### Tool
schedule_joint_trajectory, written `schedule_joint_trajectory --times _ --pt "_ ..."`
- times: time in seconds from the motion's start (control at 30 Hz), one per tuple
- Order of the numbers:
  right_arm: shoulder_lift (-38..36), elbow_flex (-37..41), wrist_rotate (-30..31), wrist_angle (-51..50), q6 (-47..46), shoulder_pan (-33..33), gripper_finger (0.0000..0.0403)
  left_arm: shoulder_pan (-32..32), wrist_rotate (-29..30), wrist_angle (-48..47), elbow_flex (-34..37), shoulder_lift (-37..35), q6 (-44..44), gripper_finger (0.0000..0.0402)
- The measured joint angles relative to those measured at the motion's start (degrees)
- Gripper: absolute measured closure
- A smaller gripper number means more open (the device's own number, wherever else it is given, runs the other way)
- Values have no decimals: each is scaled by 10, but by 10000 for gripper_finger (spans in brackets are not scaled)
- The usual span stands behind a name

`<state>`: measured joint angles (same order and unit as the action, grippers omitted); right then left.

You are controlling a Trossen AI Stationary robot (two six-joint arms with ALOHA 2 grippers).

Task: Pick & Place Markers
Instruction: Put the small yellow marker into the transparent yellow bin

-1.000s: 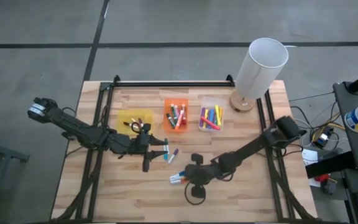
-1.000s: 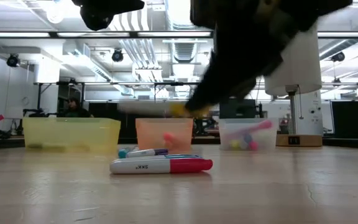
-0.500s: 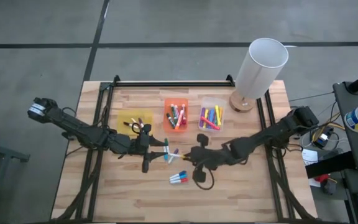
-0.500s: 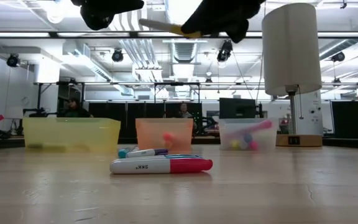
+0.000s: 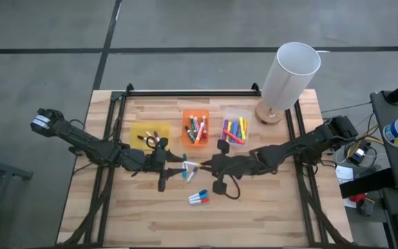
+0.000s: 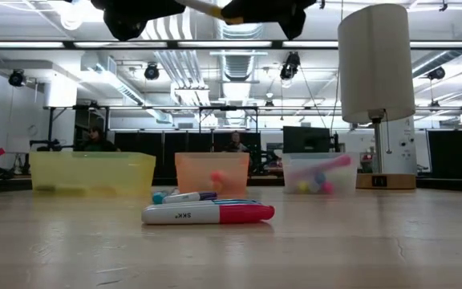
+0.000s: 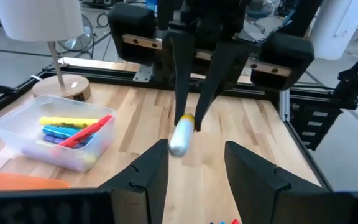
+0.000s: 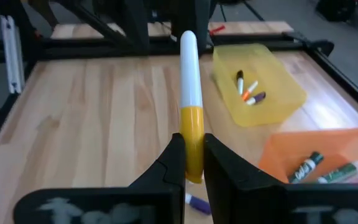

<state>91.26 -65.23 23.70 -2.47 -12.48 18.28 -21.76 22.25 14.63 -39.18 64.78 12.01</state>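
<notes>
My right gripper (image 5: 204, 166) is shut on a marker (image 8: 189, 74) with a white barrel and a yellow end, held high above mid-table. The marker's white end (image 7: 180, 140) points at my left gripper (image 7: 194, 158), which is open and level just left of it; the end sits in front of the left fingertips, and no touch shows. Three red, blue and white markers (image 5: 199, 198) lie flat on the wood near the front. A teal and a purple marker (image 5: 188, 176) lie below the grippers. In the low view the held marker (image 6: 203, 7) shows at the top edge. My right gripper pinches the marker's yellow end (image 8: 192, 124) between its two fingers (image 8: 174, 155). The fingers come at a downward slant from the table's right and lie along the marker. The white barrel sticks out well past the fingertips toward the table's left, lifted clear of the table.
Three bins stand in a row toward the far side, each with markers inside: yellow (image 5: 144, 131), orange (image 5: 185, 124) and clear (image 5: 235, 114). A white-shaded lamp (image 5: 289, 76) stands at the far right corner. Black rails (image 5: 116, 124) run along the table's sides.
My right gripper has risen from the markers near the front, carrying the yellow-ended marker up and toward the far edge and the left gripper. It has tipped from pointing steeply down to a shallower downward slant. The marker is now lifted clear, with its white end facing the left gripper.
</notes>
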Motion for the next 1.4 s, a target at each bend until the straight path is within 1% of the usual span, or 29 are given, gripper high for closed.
schedule_joint_trajectory --times 0.07,0.23,0.43,0.57,0.77,0.87,0.97,1.17,1.2,1.3,1.4 --pt "-1 0 -1 9 8 0 377 0 -1 5 0 0 0 250" --pt "-1 0 -15 23 7 0 377 1 22 4 1 0 0 250" --pt "-1 0 -18 42 9 -12 377 2 16 40 1 15 -7 250" --pt "-1 0 -31 43 9 -18 377 3 17 52 1 25 -8 250" --pt "-1 0 -33 44 9 -18 377 4 16 79 0 33 -17 254" --pt "-1 0 -33 44 9 -18 377 5 16 80 0 34 -18 267" --pt "-1 0 -33 44 11 -18 377 5 16 79 0 34 -18 290" --pt "-1 0 -36 44 14 -20 377 7 15 79 0 33 -17 367" --pt "-1 0 -36 44 17 -20 377 7 13 79 0 33 -17 375" --pt "0 0 -34 49 26 -20 356 7 14 79 0 33 -17 375" --pt "0 0 -29 66 25 -21 315 7 17 78 0 33 -18 371"
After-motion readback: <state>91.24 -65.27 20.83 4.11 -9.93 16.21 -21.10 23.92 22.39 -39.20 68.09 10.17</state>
